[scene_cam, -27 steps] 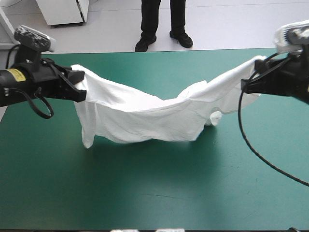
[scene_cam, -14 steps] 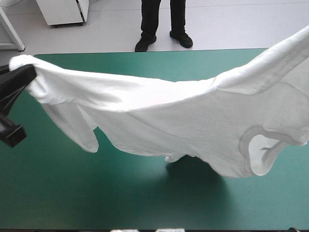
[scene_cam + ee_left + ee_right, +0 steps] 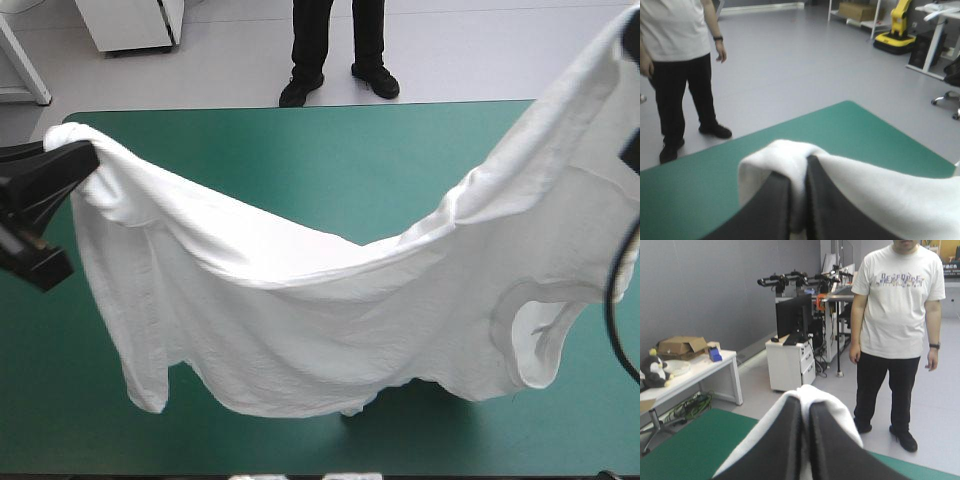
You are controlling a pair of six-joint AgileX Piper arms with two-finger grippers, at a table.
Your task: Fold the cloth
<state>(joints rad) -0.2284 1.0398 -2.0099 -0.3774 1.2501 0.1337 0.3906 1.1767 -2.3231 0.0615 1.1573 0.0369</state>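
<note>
The white T-shirt (image 3: 330, 320) hangs stretched between both raised arms, sagging in the middle above the teal-green table (image 3: 300, 150). Its neck opening (image 3: 535, 335) faces the near right and a sleeve (image 3: 145, 380) dangles at the near left. My left gripper (image 3: 85, 155) holds one corner at the high view's left edge; in the left wrist view its black fingers (image 3: 775, 200) pinch a white fold (image 3: 785, 150). My right gripper (image 3: 805, 405) is shut on the other corner, the cloth (image 3: 835, 410) wrapped over its tips; in the high view it is mostly out of sight at the upper right.
Bare teal-green cover lies along the far side of the table (image 3: 860, 125) and at the near left (image 3: 60, 400). The shirt's lowest hem (image 3: 350, 408) hangs close to the table near its front edge.
Both arms rose further, with the shirt already held up off the cover. Since just before, the middle has sagged lower and the shirt hangs more fully open.
</note>
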